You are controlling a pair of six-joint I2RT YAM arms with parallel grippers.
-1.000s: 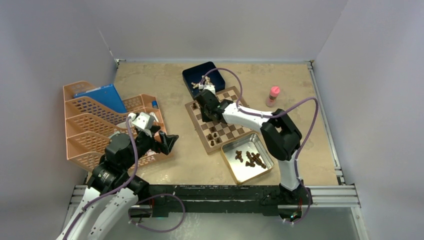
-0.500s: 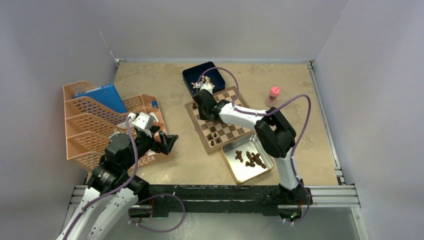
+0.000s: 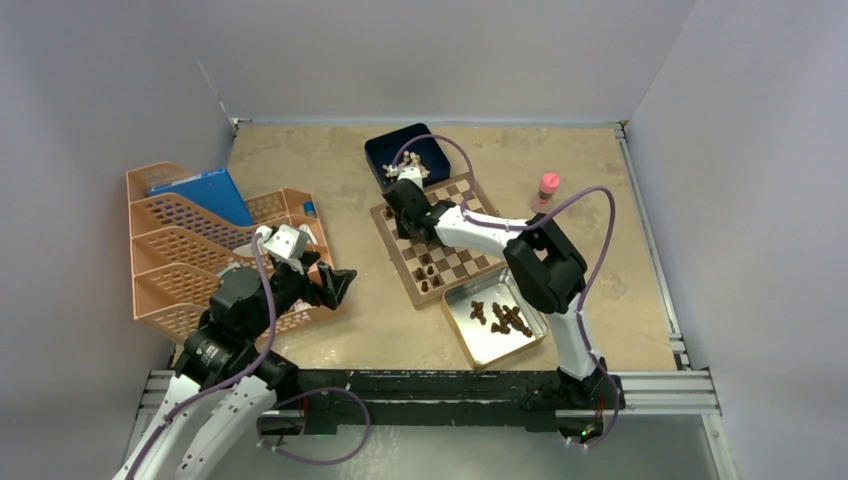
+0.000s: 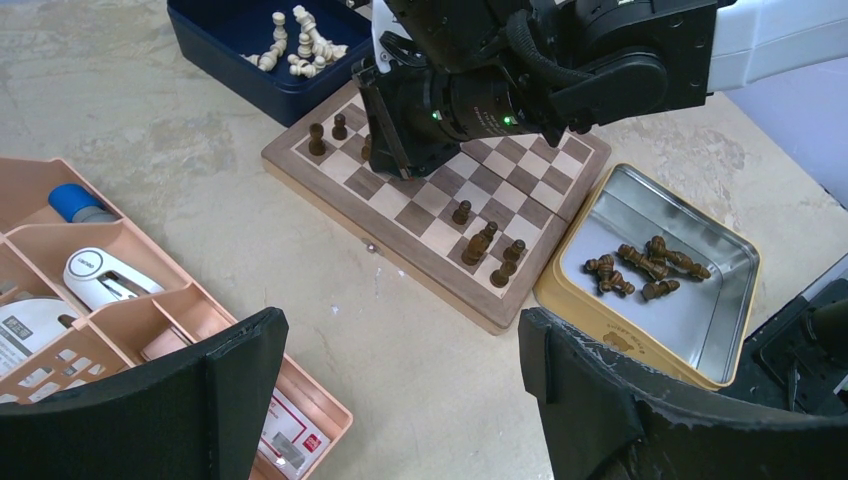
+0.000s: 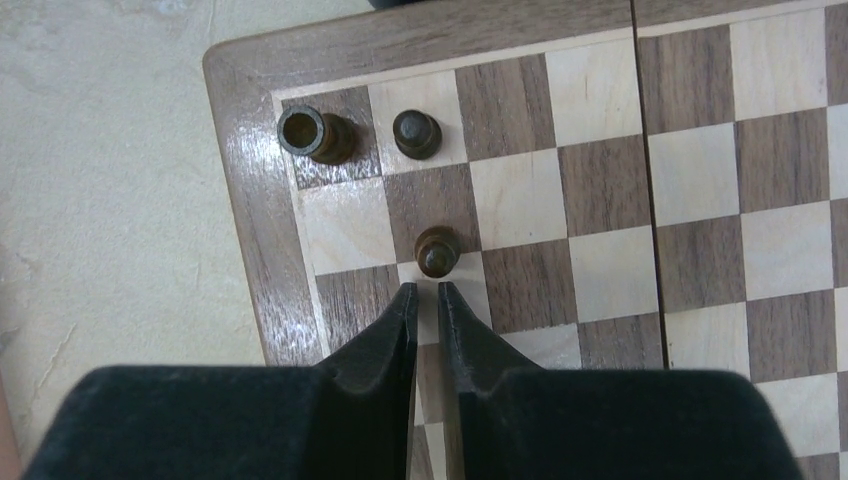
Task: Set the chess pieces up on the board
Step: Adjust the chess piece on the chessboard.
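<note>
Overhead: board (image 3: 470, 262) sits mid-table, turned at an angle, with a dark blue box (image 3: 385, 160) at its far corner and a silver tin (image 3: 487, 346) just beside its near edge. Only this view takes in the pink-capped bottle (image 3: 547, 192) off to the right and the whole orange desk organiser (image 3: 180, 265) on the left, with a blue folder (image 3: 195, 195) standing in it. The right arm reaches over the board's far-left part and hides its own fingers here. The right wrist view fills that gap. On the right gripper (image 5: 427, 290) the fingers are drawn nearly together, with a thin slit between and nothing in it. The tips hang over the squares just short of a round-headed pawn (image 5: 437, 252); contact cannot be told. In the same view, two more chess pieces (image 5: 417, 133) stand side by side in the corner row, the corner one hollow-topped. Left wrist view: left gripper (image 4: 397, 320) fingers wide apart, empty, near the organiser's edge, well apart from the board. This view gives the clearest look at a few dark pieces upright in a loose cluster at the board's near end. It also shows a small heap lying on their sides in the tin and cream pieces (image 4: 300, 40) in the blue box. The dark pieces are tiny, glossy turned wood, far smaller than a finger. Board: tan and dark brown squares, plain border, a seam across the middle.
</note>
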